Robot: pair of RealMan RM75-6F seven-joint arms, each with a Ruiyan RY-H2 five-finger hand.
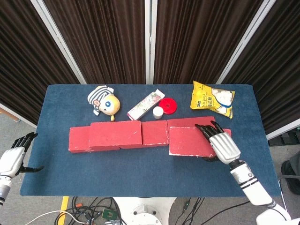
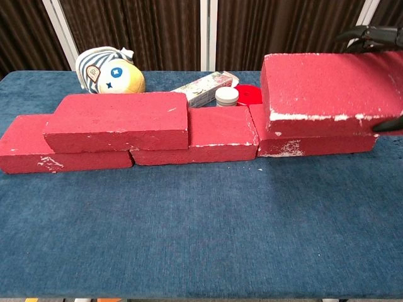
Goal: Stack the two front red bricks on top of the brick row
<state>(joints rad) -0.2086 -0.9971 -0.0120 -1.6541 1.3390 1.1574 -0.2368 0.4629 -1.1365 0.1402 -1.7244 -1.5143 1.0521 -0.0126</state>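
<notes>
A row of red bricks [image 1: 154, 133] [image 2: 223, 135] lies across the middle of the blue table [image 1: 117, 168]. One red brick [image 1: 115, 134] [image 2: 116, 121] sits stacked on the row's left part. My right hand [image 1: 220, 144] [image 2: 378, 39] grips a second red brick [image 1: 190, 140] [image 2: 324, 87] and holds it in the air above the right end of the row. My left hand [image 1: 14, 158] hangs open off the table's left edge, holding nothing; the chest view does not show it.
Behind the row stand a striped plush toy [image 1: 104, 101] [image 2: 108, 70], a flowered box [image 1: 145, 105] [image 2: 204, 87], a small white jar [image 1: 158, 112] [image 2: 227, 96], a red lid [image 1: 168, 106] [image 2: 249, 94] and a yellow snack bag [image 1: 212, 98].
</notes>
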